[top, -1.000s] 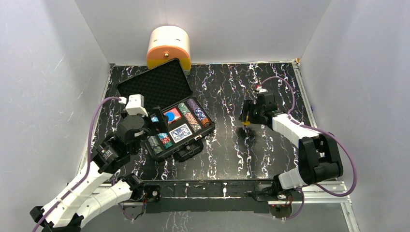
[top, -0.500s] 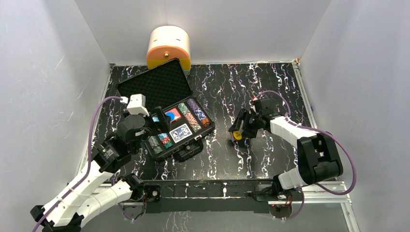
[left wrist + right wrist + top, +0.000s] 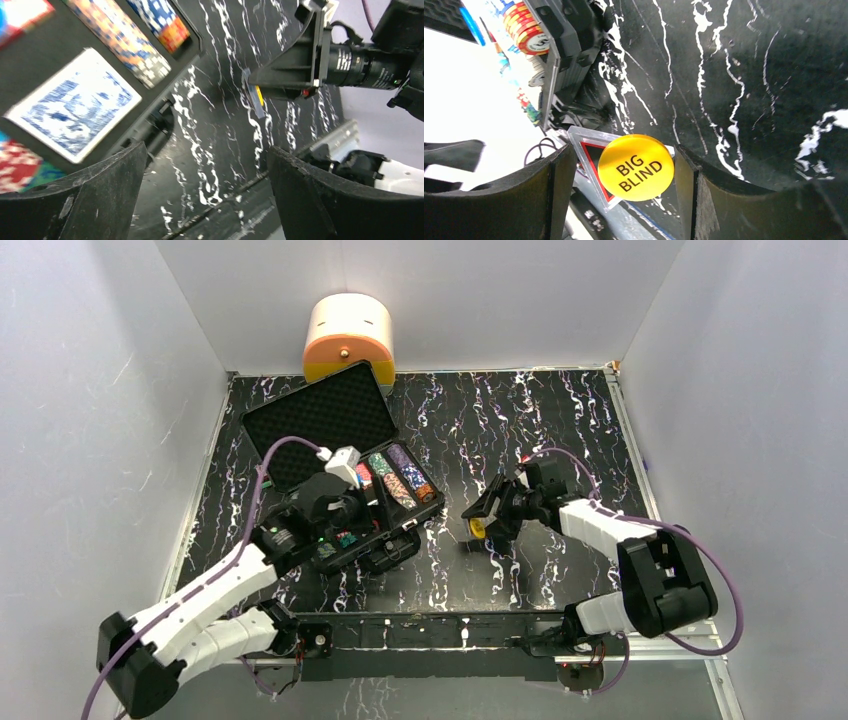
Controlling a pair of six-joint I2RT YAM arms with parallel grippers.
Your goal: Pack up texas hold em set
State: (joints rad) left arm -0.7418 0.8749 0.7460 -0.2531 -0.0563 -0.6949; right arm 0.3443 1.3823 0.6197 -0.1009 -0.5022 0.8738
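Black table (image 3: 560, 420) with white and purple streaks takes up most of the view from above. On its left half lies the black case (image 3: 415, 527). It is open, with its foam-lined lid (image 3: 320, 420) laid back toward the far left corner. Just behind the lid, at the far edge of the table, stands a cream-and-orange round container (image 3: 348, 335). The left arm (image 3: 210, 585) reaches from the near left corner up over the case. The right arm (image 3: 600, 523) bends in from the right and points left toward the case. The left gripper (image 3: 205, 160) hangs over the near right part of the case, its two fingers (image 3: 100, 200) far apart with nothing between them. The right gripper (image 3: 624, 160) is above the bare table, to the right of the case and apart from it. It is clamped on a clear flat piece with a yellow disc (image 3: 635, 167) on it. Inside the case, rows of coloured chips (image 3: 400, 480) lie side by side at the right end. A blue card deck (image 3: 75, 105) lies flat in its own slot next to the chips, below the left gripper. The yellow disc is round, says BIG BLIND in black letters, and is up off the table. The clear flat piece (image 3: 586, 150) with a red line shows just behind it, and I cannot tell what it is.
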